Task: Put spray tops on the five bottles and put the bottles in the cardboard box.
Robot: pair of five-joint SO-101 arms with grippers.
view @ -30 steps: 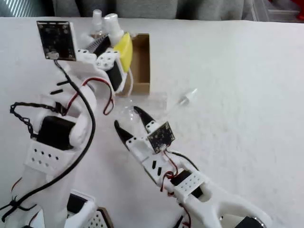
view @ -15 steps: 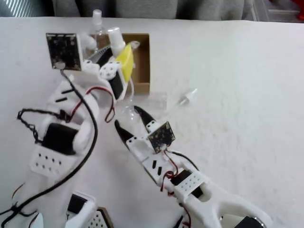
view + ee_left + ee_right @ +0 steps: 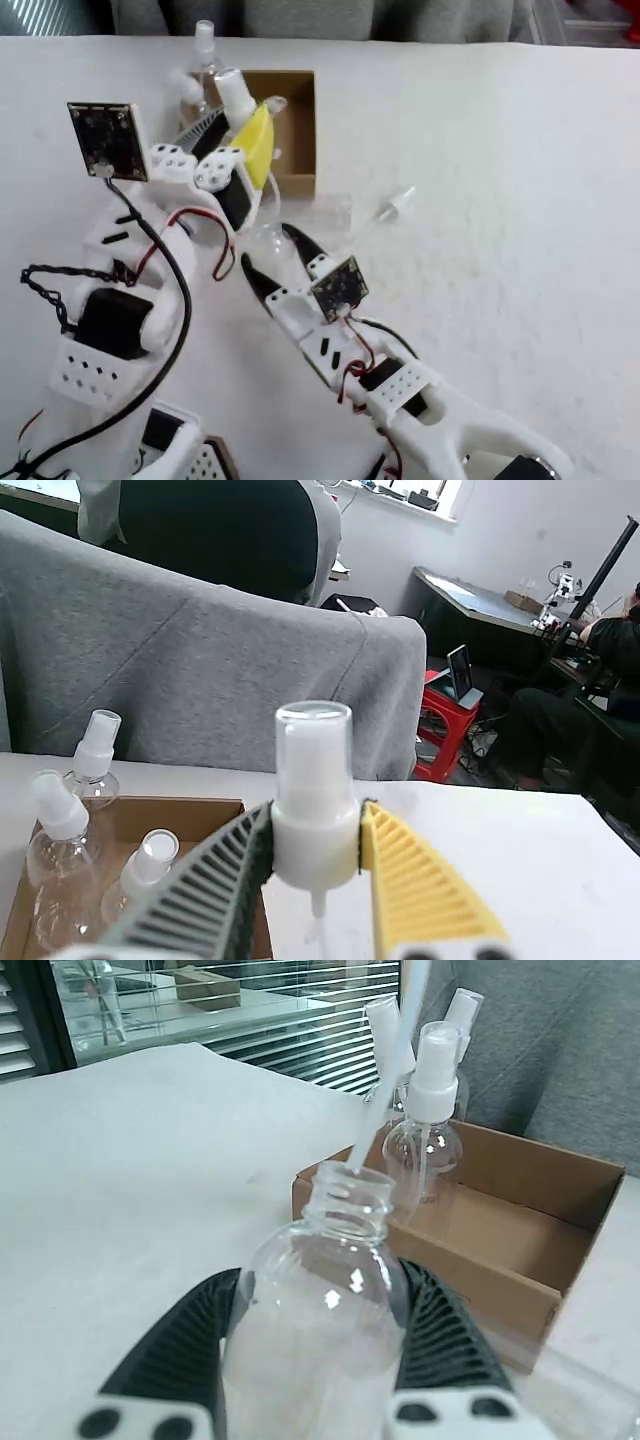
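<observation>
My left gripper is shut on a white spray top, holding it upright with its dip tube hanging down. In the high view this spray top hangs over the far half of the cardboard box. My right gripper is shut on a clear open-necked bottle, standing upright just in front of the box. The thin tube reaches down to the bottle's neck. Three bottles with tops stand in the box.
A loose spray top lies on the white table to the right of the box. Something clear lies by the box's near corner. A grey chair back stands behind the table.
My left arm has drawn back toward the near side, bringing the spray top from over the box's far end toward the bottle in my right gripper. The right arm has kept still.
</observation>
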